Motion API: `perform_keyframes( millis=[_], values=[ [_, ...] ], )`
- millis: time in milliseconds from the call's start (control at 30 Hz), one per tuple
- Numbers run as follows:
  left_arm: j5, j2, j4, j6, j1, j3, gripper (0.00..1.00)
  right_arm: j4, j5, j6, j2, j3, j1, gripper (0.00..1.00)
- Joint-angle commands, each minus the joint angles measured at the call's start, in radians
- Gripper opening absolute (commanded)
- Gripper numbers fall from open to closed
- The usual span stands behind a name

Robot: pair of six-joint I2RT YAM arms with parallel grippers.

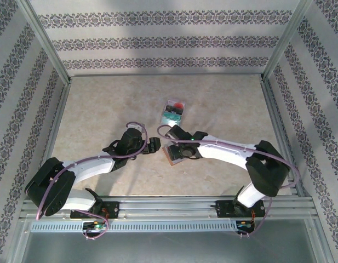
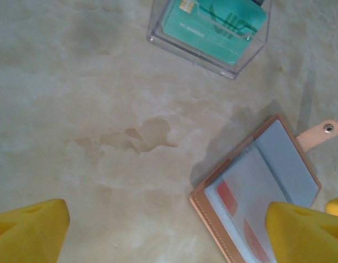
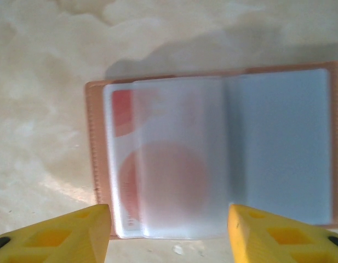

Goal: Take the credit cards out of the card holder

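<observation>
Yellow fingers (image 3: 75, 230) of my right claw (image 3: 169, 213) stand apart over the open card holder (image 3: 278, 142); I'd pinch the red-marked card (image 3: 122, 115) by its free edge. Left claw (image 2: 166, 213) gapes empty near the holder. From above, it lies mid-worktop (image 1: 103, 109).

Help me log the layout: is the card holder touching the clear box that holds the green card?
Apart. The left wrist view shows a plain stretch of bare table between the card holder and the clear box.
</observation>
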Motion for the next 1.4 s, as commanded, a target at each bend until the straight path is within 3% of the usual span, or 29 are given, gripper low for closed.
perform_keyframes(
  millis=[0,267,567,767,1200,1367],
  values=[
    [-0.067,-0.042,0.013,-0.038,-0.005,-0.028,0.97,-0.039,-0.002,-0.022,0.048,0.039,0.011,0.59],
    [-0.094,-0.086,-0.011,-0.038,0.008,-0.046,1.00,-0.036,-0.001,-0.035,0.124,0.060,0.001,0.58],
    [-0.082,-0.085,-0.015,-0.037,0.014,-0.046,1.00,-0.001,-0.025,-0.018,0.151,0.031,-0.033,0.49],
    [-0.083,-0.093,-0.026,-0.030,0.018,-0.042,1.00,0.027,-0.061,-0.018,0.154,0.014,-0.050,0.39],
    [-0.091,-0.120,-0.056,-0.010,0.024,-0.036,1.00,0.047,-0.148,-0.017,0.119,0.026,-0.070,0.08],
    [-0.103,-0.143,-0.086,0.018,0.028,-0.024,1.00,0.047,-0.201,0.028,0.095,0.049,-0.057,0.06]
  ],
)
